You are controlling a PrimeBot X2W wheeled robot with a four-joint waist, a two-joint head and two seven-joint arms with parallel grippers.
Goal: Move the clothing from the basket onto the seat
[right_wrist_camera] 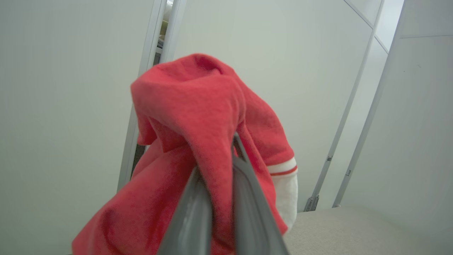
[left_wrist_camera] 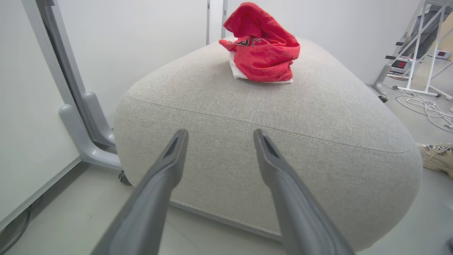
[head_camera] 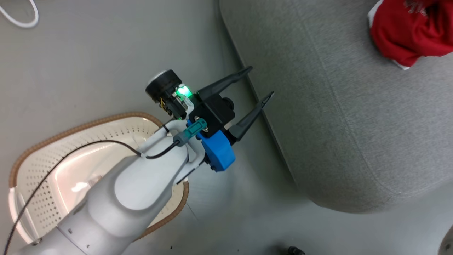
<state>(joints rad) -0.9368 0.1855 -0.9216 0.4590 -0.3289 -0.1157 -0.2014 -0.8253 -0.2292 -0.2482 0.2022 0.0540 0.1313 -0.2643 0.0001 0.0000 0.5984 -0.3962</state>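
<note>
One piece of clothing (left_wrist_camera: 263, 53) lies on the seat (left_wrist_camera: 318, 117) and a second garment (right_wrist_camera: 198, 106) hangs clamped in the fingers of the right gripper (right_wrist_camera: 217, 159) (the left gripper (head_camera: 261, 80) has its fingers spread, empty), with the basket (head_camera: 42, 166) apparently bare.

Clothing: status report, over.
Left gripper open, empty, facing the seat. Right gripper shut on red clothing, seat below. Red heap lies on seat top. No obstruction seen.

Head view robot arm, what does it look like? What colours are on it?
The left arm is smooth, rounded and pale grey-white. A thin black cable runs along it to a teal plug. Its left tool has a black body, a bright blue block, a glowing green light and two long, dark, pointed fingers.
</note>
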